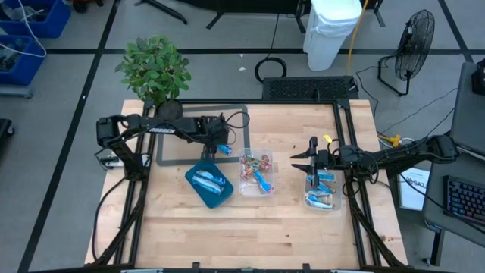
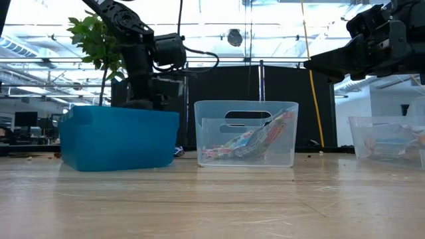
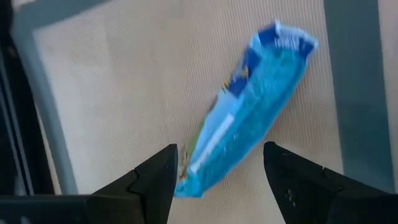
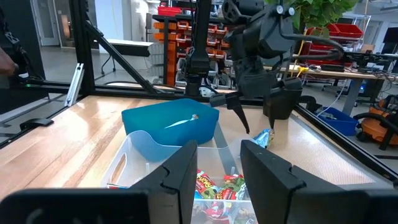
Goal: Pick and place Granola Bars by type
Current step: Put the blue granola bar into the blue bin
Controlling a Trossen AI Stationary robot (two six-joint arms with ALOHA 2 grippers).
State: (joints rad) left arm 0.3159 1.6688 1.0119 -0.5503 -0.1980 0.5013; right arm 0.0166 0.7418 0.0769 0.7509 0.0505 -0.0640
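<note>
Left gripper jaws spread over a light, crinkly, slippery bar near the desk's far edge; I'd pinch mid-length.

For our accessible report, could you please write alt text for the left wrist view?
A blue bar lies on a pale mat, one end between the left gripper's open dark fingers. Grey frame strips border the mat.

A potted plant stands at the table's far corner, beside a grey mat.
</note>
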